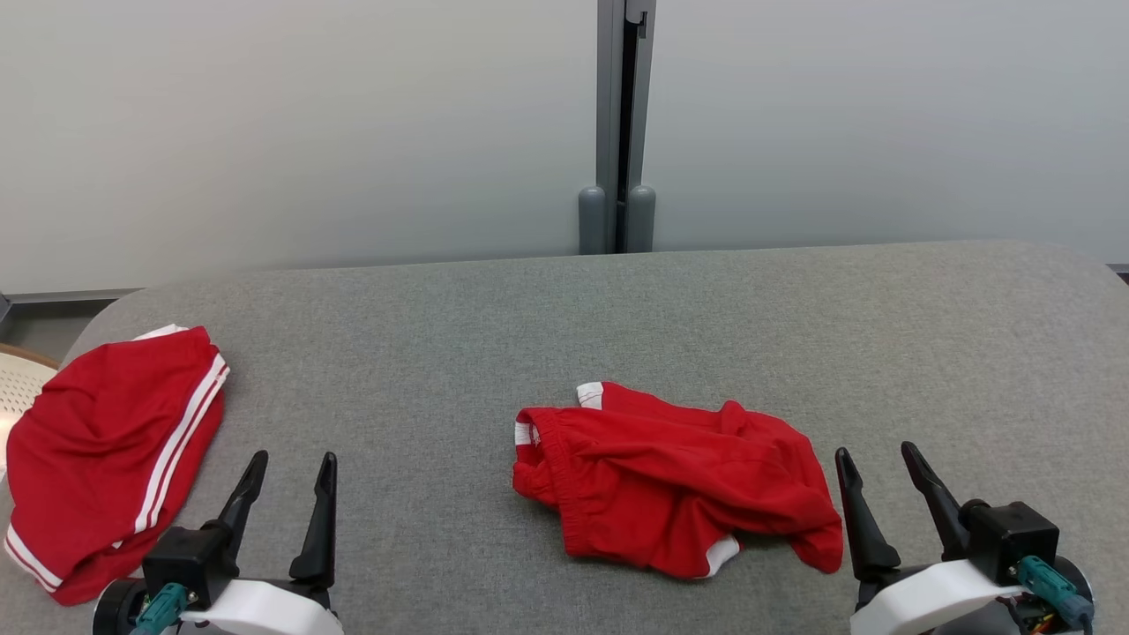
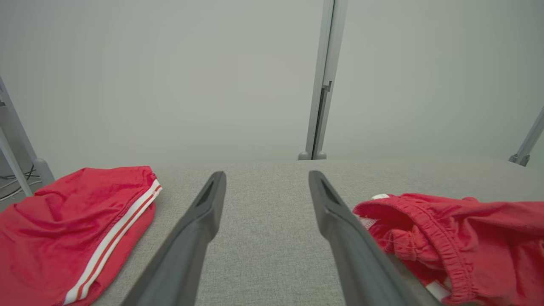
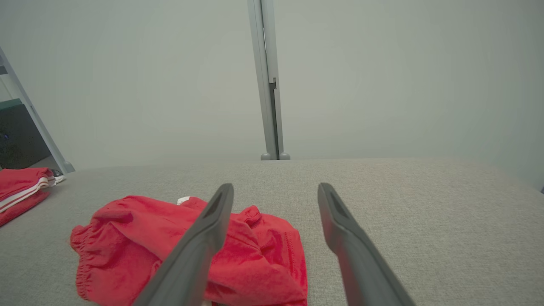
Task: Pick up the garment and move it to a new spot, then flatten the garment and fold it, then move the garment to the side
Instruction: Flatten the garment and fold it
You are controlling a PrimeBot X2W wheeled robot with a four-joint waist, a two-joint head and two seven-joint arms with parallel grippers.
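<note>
A crumpled red garment (image 1: 670, 481) with white trim and an elastic waistband lies on the grey table, just right of centre. It also lies at the right of the left wrist view as the red garment (image 2: 459, 242), and at the lower left of the right wrist view as the garment (image 3: 191, 250). My left gripper (image 1: 289, 466) stands open at the lower left, nothing between its fingers (image 2: 204, 221). At the lower right my right gripper (image 1: 878, 463) is open and empty too, just right of the garment, with its fingers (image 3: 340, 221) apart.
A second red garment (image 1: 106, 450) with white side stripes lies folded at the table's left edge (image 2: 76, 229). The grey fabric table (image 1: 617, 317) stretches wide behind and to the right. A grey post (image 1: 619, 132) stands against the pale wall beyond the far edge.
</note>
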